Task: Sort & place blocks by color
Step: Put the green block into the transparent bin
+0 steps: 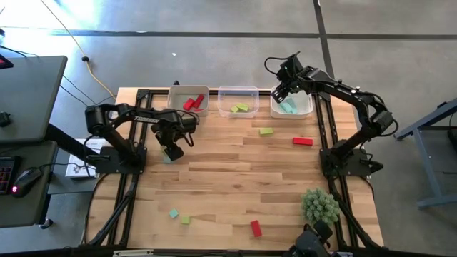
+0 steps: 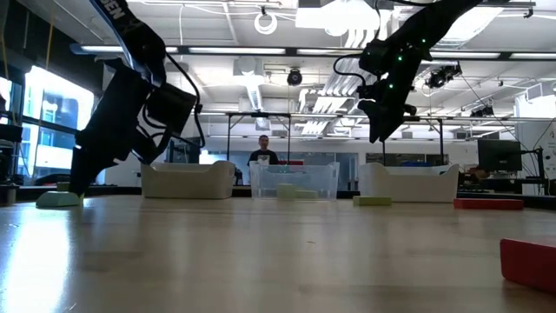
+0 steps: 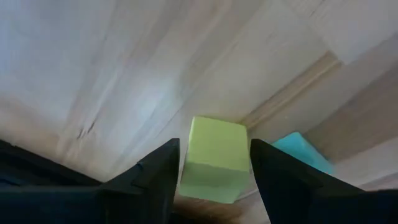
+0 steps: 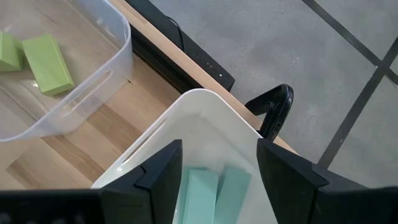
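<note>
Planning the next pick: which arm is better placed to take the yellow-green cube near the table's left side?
Left. The left gripper already straddles the yellow-green cube, fingers open; the right gripper hovers over the teal bin, far across.

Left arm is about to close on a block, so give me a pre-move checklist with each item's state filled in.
1. Yellow-green block sits between the left claw fingers: ok.
2. Left claw open for the grasp: ok.
3. Teal block beside the target stays outside the fingers: ok, though close.
4. Yellow-green bin holds only matching blocks: ok.
5. Right claw over the teal bin, away from the left arm's path: ok.
6. Right claw empty, teal blocks lying in the bin below it: ok.
</note>
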